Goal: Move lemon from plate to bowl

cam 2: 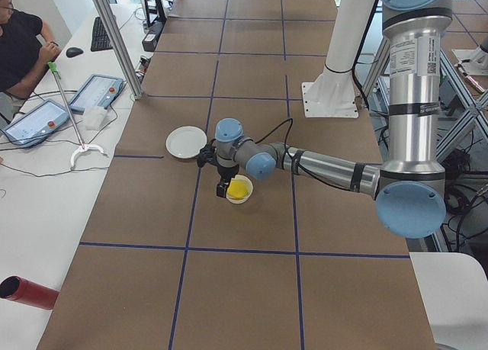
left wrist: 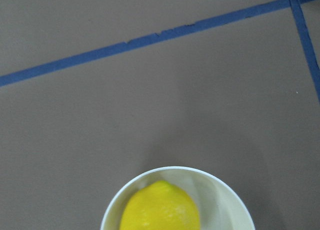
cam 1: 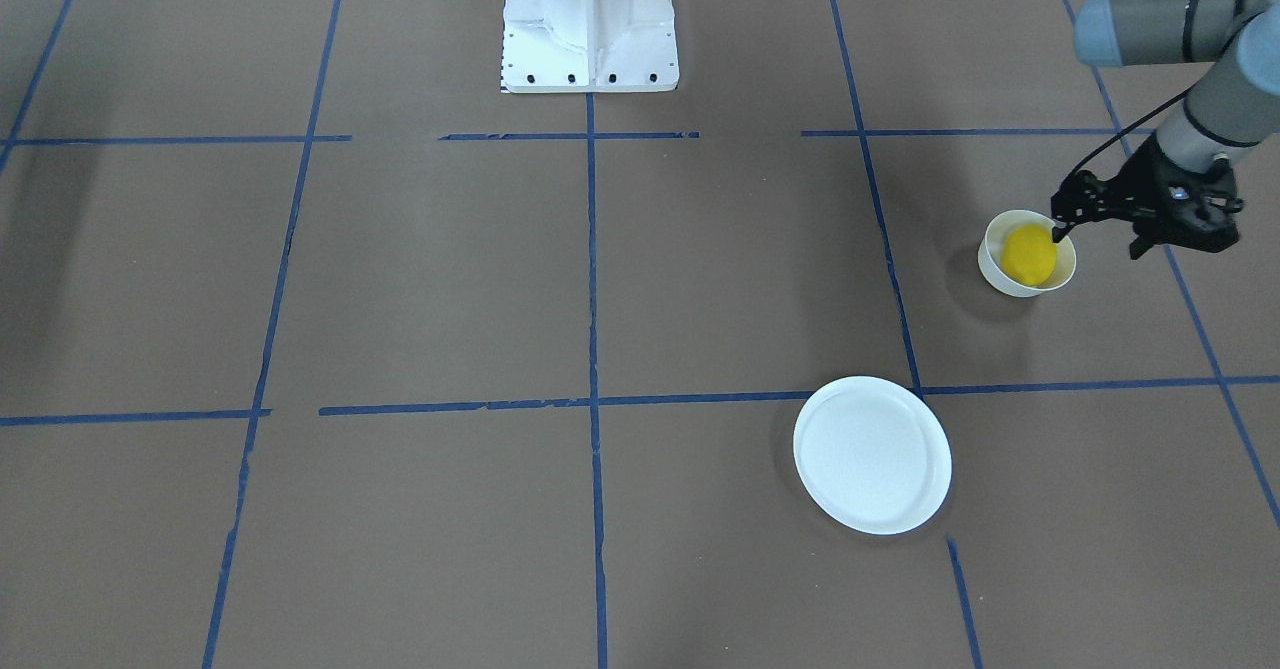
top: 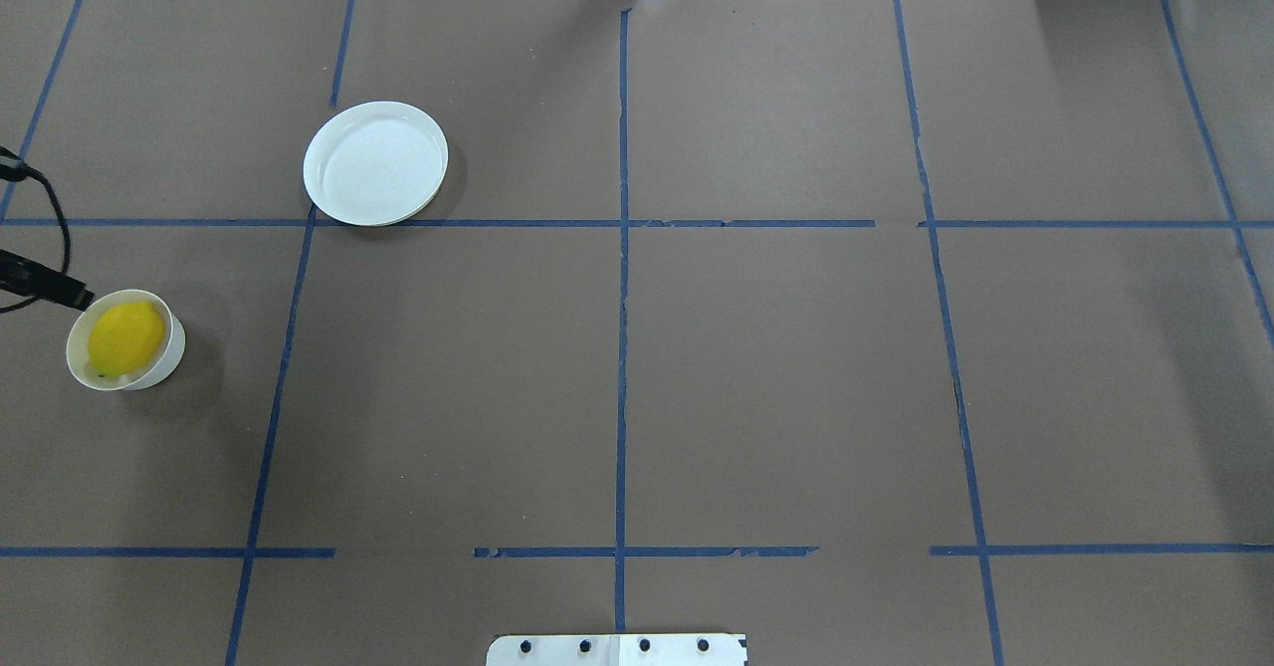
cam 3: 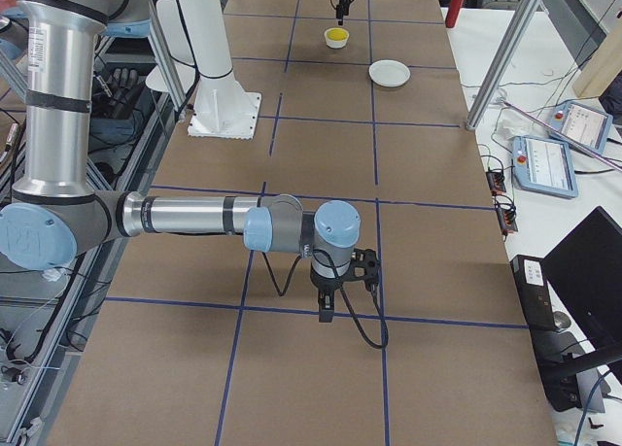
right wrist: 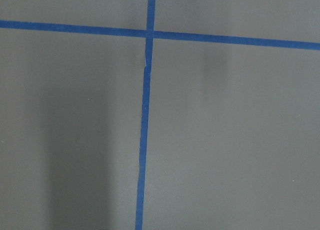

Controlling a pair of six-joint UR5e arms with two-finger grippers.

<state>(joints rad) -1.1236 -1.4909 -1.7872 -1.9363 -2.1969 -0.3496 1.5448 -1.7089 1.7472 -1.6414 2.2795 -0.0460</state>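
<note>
Front-facing view: my left pincer [cam 1: 1098,239] hangs just beside the bowl [cam 1: 1000,274]; its two prongs are spread and pinch nothing, and one prong stands at the rim; the lemon [cam 1: 1029,255] lies free inside the bowl; the plate [cam 1: 872,455] is bare and well apart; I judge the transfer done.

Overhead view: the lemon fills most of the bowl near the left edge of the table [top: 756,377]; only one prong of my left pincer shows, at the bowl's rim; the plate sits farther out, touching the blue tape lines [top: 622,347].

Left-side view: my near arm reaches low across the table, with its wrist over the bowl.

Right-side view: my right pincer [cam 3: 327,315] points down at the table, far from both dishes; whether it is spread or pressed together I cannot tell.

Left wrist view: the lemon and the bowl's rim sit at the lower edge; no prong shows.

Right wrist view: table and tape only.

Handling, as judgement: the lemon looks light and firm, with a smooth rind apt to slip and an oval body apt to roll; I would take it across its short middle, not at the nubbed tip; the thin-walled bowl looks light enough to tip or slide if a prong catches its rim.
</note>
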